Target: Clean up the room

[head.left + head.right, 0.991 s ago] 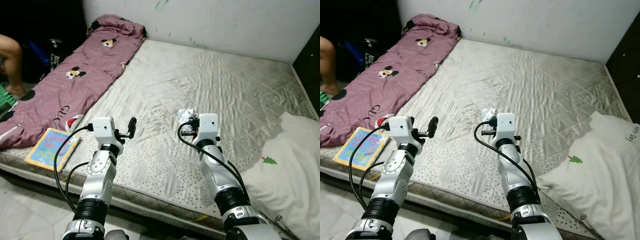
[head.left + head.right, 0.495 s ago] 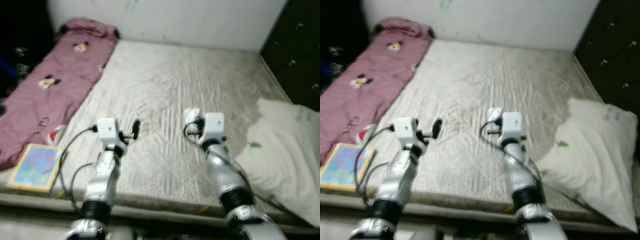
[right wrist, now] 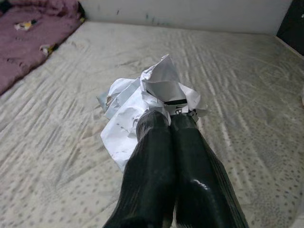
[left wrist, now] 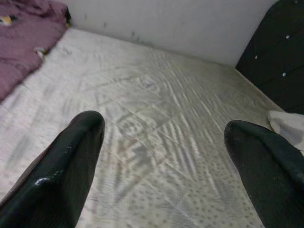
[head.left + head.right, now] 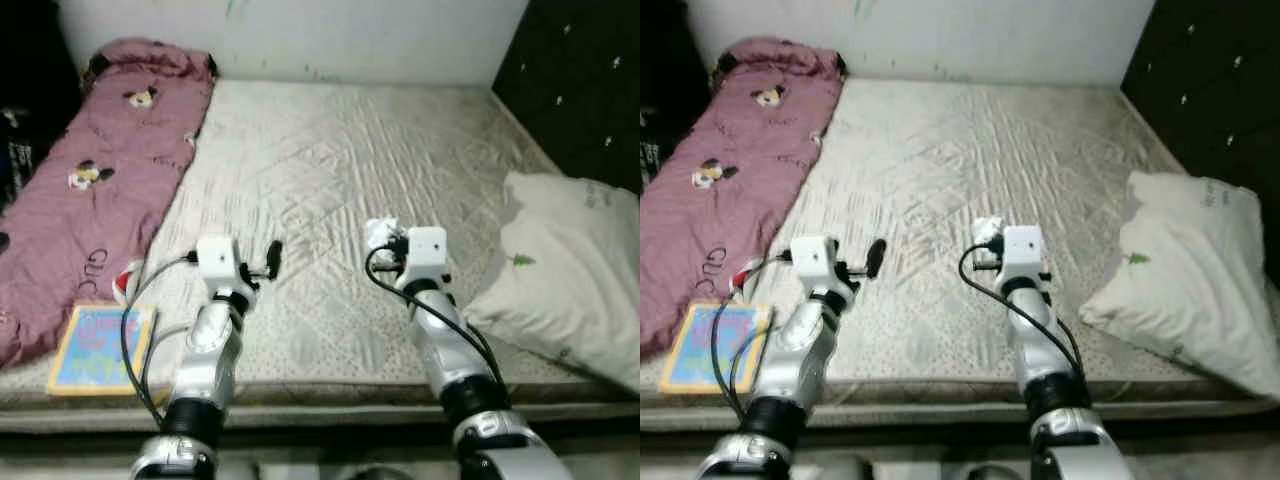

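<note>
A crumpled white paper (image 3: 142, 102) is pinched between the black fingers of my right gripper (image 3: 168, 121), which is shut on it and held above the pale mattress (image 5: 330, 170). In the head views the paper (image 5: 379, 234) sits just ahead of the right wrist. My left gripper (image 5: 272, 257) hovers over the mattress near its front edge, open, with its two fingers (image 4: 71, 156) spread wide and nothing between them.
A maroon cartoon-print blanket (image 5: 95, 170) runs along the left side of the mattress. A colourful book (image 5: 97, 335) lies at the front left corner, with a red and white object (image 5: 124, 283) beside it. A white pillow (image 5: 570, 265) rests at the right. A dark headboard (image 5: 590, 80) stands at the far right.
The camera has swung to the right, so the whole scene shifted left and the pillow and dark headboard show more. Both grippers turned with the camera; the right still holds the paper.
</note>
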Robot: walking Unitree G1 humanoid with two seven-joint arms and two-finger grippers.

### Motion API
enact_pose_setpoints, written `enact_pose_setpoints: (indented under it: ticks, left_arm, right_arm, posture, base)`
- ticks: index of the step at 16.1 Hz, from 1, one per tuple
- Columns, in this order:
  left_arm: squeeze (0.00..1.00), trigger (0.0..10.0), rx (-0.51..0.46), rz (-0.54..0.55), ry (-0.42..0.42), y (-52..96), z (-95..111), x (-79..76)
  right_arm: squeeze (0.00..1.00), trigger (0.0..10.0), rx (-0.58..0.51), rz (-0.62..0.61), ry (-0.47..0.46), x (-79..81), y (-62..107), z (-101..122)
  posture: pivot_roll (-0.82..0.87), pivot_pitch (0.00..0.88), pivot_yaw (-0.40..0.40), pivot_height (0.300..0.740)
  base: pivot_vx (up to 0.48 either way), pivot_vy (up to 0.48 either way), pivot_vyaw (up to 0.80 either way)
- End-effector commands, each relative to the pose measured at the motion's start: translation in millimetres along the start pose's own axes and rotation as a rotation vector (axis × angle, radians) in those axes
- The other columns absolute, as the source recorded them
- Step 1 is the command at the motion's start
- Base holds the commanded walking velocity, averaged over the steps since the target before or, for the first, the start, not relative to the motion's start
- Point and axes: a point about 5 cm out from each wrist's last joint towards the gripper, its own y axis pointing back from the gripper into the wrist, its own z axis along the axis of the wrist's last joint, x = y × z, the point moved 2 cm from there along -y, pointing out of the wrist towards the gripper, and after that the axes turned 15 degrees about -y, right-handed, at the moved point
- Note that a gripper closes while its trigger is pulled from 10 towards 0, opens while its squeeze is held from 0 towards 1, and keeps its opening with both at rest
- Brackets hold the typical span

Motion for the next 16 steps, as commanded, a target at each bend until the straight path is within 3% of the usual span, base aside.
enact_pose_setpoints:
  ticks: [1, 6, 16]
  left_arm:
    - [0.00, 10.0, -0.015, 0.004, -0.028, -0.6, 3.7, 1.6]
    - [0.00, 10.0, -0.018, 0.046, 0.016, 0.3, 3.8, 10.1]
    - [0.00, 10.0, -0.007, 0.041, 0.009, -0.5, 2.1, 9.1]
  right_arm:
    - [0.00, 10.0, -0.010, 0.020, -0.008, 6.8, -2.3, 3.4]
    - [0.00, 10.0, -0.012, 0.047, -0.012, 9.8, -1.7, 3.2]
    - [0.00, 10.0, -0.008, 0.053, -0.004, 11.7, -2.9, 3.3]
  posture:
    - [0.08, 0.000, -0.035, 0.740]
    - [0.09, 0.000, -0.037, 0.740]
    - [0.08, 0.000, -0.035, 0.740]
  base:
    - [0.000, 0.000, 0.00]
    - [0.000, 0.000, 0.00]
    - [0.000, 0.471, 0.00]
